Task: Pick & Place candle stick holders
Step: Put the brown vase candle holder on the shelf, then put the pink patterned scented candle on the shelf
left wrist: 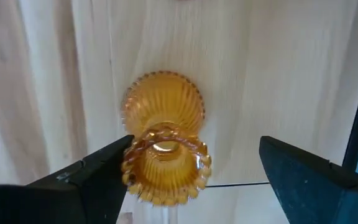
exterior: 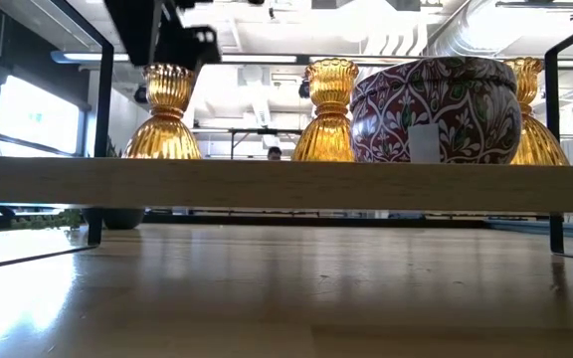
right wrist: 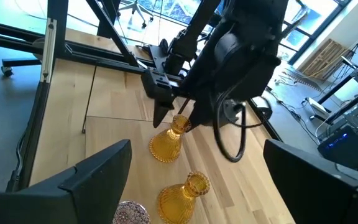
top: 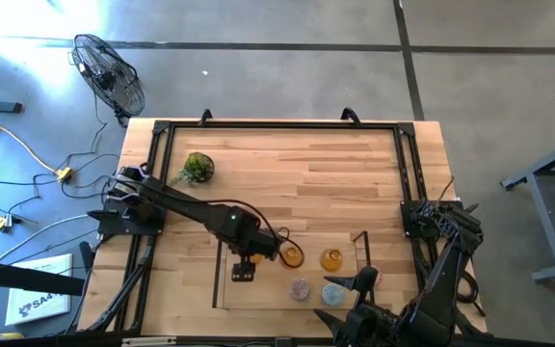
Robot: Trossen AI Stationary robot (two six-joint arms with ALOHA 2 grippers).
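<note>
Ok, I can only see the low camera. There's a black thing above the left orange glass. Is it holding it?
Observer: No. The left wrist view shows the left gripper open around that amber holder, which stands upright on the raised wooden shelf.
Operator: Where's the other arm?
Observer: The right gripper is open too. From above it hangs beside the low pale holders.
Operator: Is there anything else on the table I can't see?
Observer: Yes, a green mossy ball sits near the left arm's base, apart from all the holders.
</note>
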